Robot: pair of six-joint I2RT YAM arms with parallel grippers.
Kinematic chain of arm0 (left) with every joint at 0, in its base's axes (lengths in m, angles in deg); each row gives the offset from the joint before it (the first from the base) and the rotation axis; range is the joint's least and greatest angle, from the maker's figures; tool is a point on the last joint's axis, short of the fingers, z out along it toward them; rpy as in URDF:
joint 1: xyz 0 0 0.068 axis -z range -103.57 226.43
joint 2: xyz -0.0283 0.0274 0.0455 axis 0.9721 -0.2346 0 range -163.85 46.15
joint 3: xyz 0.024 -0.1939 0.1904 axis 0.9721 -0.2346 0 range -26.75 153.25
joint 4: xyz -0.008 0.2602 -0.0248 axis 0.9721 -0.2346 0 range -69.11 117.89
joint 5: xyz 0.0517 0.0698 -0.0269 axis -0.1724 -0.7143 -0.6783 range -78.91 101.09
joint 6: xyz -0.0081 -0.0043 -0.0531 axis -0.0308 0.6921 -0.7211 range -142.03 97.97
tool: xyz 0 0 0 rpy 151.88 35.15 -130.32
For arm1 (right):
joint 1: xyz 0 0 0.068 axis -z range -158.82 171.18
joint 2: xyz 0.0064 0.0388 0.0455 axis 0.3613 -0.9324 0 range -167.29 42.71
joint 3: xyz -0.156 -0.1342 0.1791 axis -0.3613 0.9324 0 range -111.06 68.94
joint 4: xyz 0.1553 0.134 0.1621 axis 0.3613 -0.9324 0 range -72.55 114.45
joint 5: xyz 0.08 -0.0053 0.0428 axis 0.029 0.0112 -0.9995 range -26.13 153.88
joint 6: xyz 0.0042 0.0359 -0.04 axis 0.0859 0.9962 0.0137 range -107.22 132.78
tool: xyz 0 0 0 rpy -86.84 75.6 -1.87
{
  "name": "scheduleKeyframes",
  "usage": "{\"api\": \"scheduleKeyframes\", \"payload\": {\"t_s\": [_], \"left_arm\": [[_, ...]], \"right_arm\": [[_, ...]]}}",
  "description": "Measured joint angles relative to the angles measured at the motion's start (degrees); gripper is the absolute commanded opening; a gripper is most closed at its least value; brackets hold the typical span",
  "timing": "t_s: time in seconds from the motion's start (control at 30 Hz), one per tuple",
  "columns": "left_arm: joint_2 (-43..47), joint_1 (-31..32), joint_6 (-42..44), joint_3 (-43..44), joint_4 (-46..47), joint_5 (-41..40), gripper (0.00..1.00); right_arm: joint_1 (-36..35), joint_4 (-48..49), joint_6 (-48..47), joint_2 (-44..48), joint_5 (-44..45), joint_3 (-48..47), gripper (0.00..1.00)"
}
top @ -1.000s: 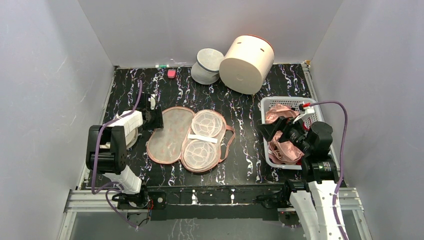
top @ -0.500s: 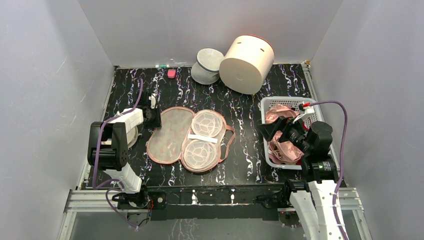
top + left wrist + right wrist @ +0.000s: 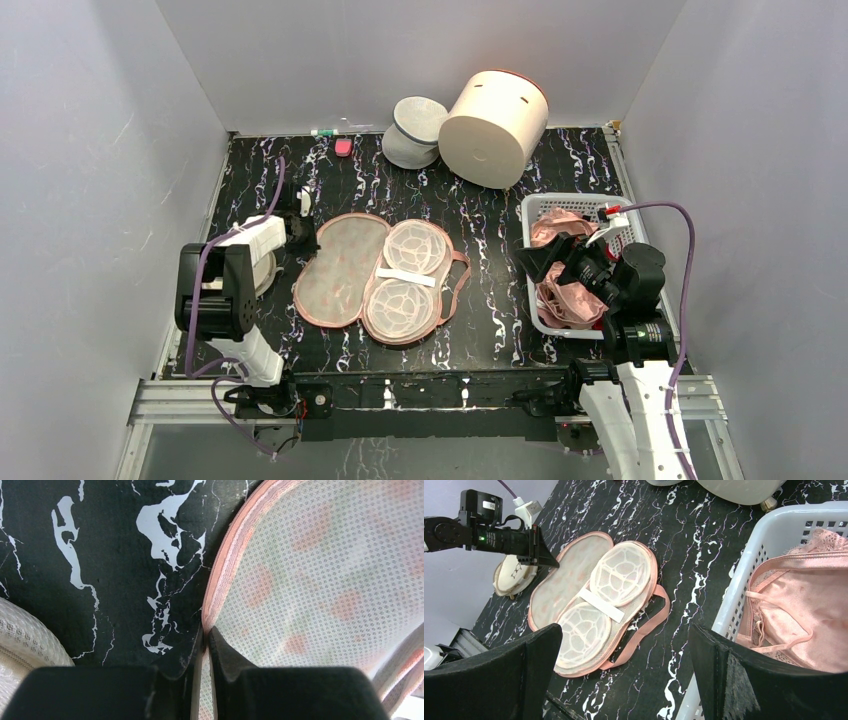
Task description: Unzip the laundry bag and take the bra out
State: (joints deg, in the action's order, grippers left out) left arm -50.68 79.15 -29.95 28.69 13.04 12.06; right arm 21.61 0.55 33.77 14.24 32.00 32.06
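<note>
closing since a second ago, the left gripper (image 3: 206, 630) now pinches the pink edging (image 3: 220, 580) of the laundry bag (image 3: 375, 278) at its left end; only the left wrist view shows that nip. right gripper (image 3: 553, 258) gapes wide, empty, over the white basket (image 3: 565, 198) where the bra (image 3: 804, 630) lies; black marbled table (image 3: 490, 330), grey walls (image 3: 100, 150).

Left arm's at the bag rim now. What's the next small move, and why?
Probably raise the left gripper a little to test its hold. Its jaws are pinched on the bag's pink edging, the bag lies open and flat, and the bra is already in the basket, so only the bag is left to handle.
</note>
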Motion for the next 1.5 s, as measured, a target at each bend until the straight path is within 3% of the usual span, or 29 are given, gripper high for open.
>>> {"api": "scheduleKeyframes", "payload": {"t_s": [0.07, 0.43, 0.83, 1.1, 1.5], "left_arm": [[0.6, 0.0, 0.0, -0.3, 0.3, 0.4, 0.00], [10.0, 0.2, -0.8, -2.3, 0.3, 1.1, 0.00], [19.8, 5.0, -3.7, 2.8, -10.4, 2.1, 0.00], [17.5, 24.1, -11.7, 11.1, -12.0, 2.3, 0.00], [8.5, 38.1, -17.7, 12.5, -7.9, 1.2, 0.00]], "right_arm": [[0.0, 0.0, 0.0, 0.0, 0.0, 0.0, 0.98], [0.0, 0.0, 0.0, 0.0, 0.0, 0.0, 0.98], [0.0, 0.0, 0.0, -0.4, 0.0, 0.0, 0.98], [0.0, 0.0, 0.0, -1.2, 0.0, 0.0, 0.98], [0.0, 0.0, 0.0, -1.2, 0.0, 0.0, 0.98]]}}
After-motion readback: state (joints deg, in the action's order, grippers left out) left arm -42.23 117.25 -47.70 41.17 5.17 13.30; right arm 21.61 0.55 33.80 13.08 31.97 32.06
